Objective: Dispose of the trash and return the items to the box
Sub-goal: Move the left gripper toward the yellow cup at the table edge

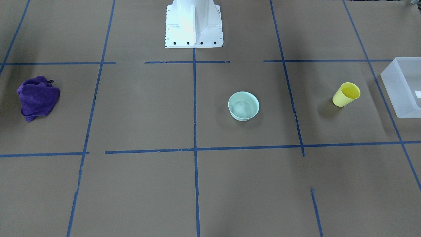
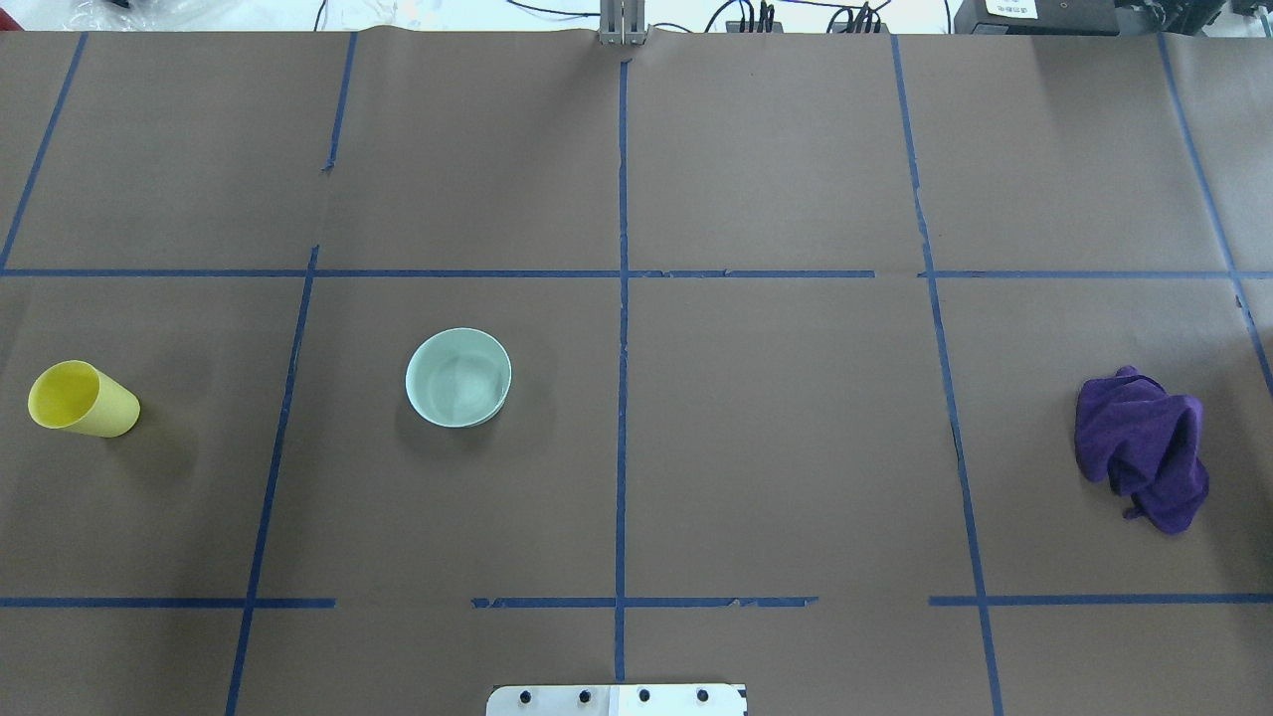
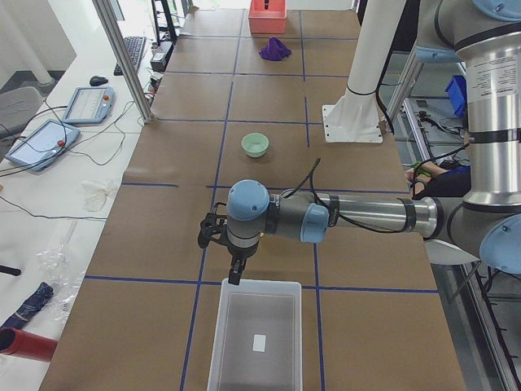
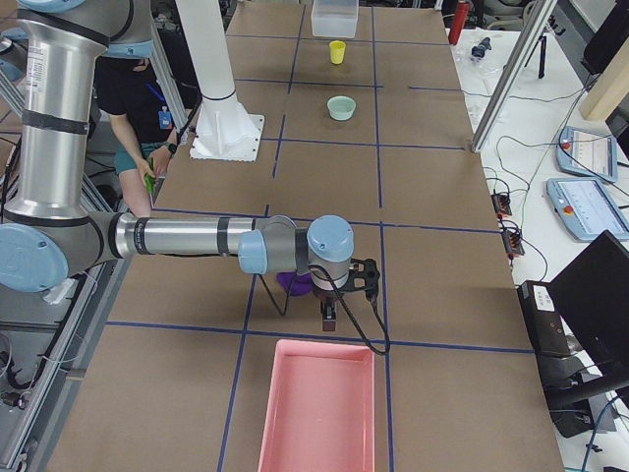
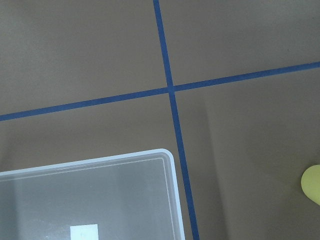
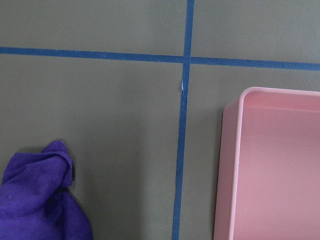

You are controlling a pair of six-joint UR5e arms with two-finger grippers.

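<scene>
Yellow cup (image 1: 346, 94) stands upright on the counter (image 1: 131, 115) between bowl (image 1: 243, 105) and box (image 1: 403, 82), near the left pincer (image 3: 234, 270) hovering by the box corner; the right pincer (image 4: 329, 317) sits far off by the purple cloth (image 1: 37, 97); can't tell whether either pincer is spread.

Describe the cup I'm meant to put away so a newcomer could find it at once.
Start at the frosted-white box at the end of the table on the robot's left. Just beside it, toward the middle, stands the yellow cup, open end up. It is narrow, tapered and bright, unlike the wide pale green bowl further along.
</scene>
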